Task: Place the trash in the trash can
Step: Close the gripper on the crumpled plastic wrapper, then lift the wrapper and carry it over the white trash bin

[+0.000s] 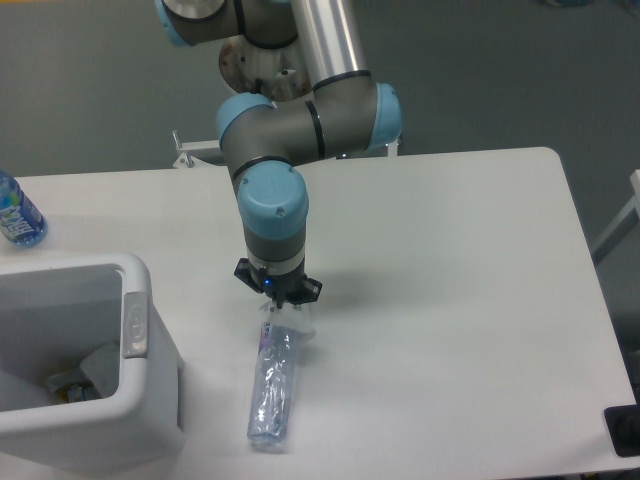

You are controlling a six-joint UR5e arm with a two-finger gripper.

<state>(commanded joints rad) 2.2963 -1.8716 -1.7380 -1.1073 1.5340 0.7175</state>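
White desk [450, 300] carries everything in view, and the white rectangular trash can [150, 400] at its near left corner serves as the landmark. To the right of the trash can, a slim clear plastic bottle [272, 385] with a faint blue tint lies flat on the desk, its far end angled slightly away from the trash can and its near end toward the desk's front edge. At the bottle's far end a thin clear wrapper [295, 322] with some purple print shows against the desk, right under the arm's tip.

Directly above that far end, the end effector [277, 300] points straight down from the grey and light blue UR5e arm [275, 200]. Its fingers appear drawn close together over the bottle's top and the wrapper, but the wrist hides the tips, so I cannot tell whether they actually grip anything.

Inside the trash can some crumpled scraps [80, 375] lie at the bottom, and a grey oval tab [134, 325] sits on its right rim. Behind the trash can, at the desk's left edge, stands a bottle with a bright blue label [15, 215], well apart from the arm.
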